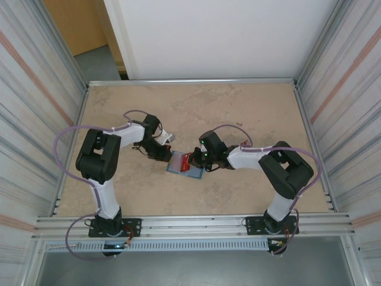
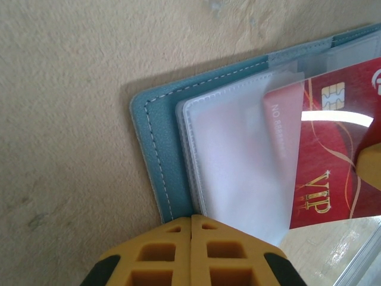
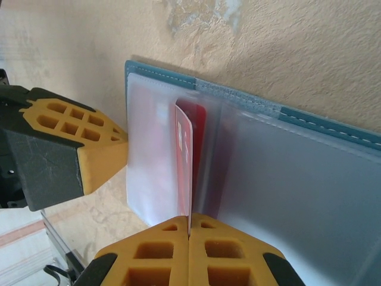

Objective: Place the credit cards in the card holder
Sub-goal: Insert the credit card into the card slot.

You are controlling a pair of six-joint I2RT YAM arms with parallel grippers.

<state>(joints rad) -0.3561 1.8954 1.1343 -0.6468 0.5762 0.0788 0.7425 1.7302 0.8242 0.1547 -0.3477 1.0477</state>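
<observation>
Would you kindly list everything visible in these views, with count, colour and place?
card holder: one, teal with clear sleeves, lying open mid-table
card: one, red with gold VIP lettering, partly inside a sleeve
table: one, mottled beige, under everything
frame: one, silver rails, around the table
cables: two, purple, one looped along each arm
arms: two, white and black, bases at the near edge
left gripper: one, yellow, shut on the card holder's edge
right gripper: one, yellow, shut on the card's edge
</observation>
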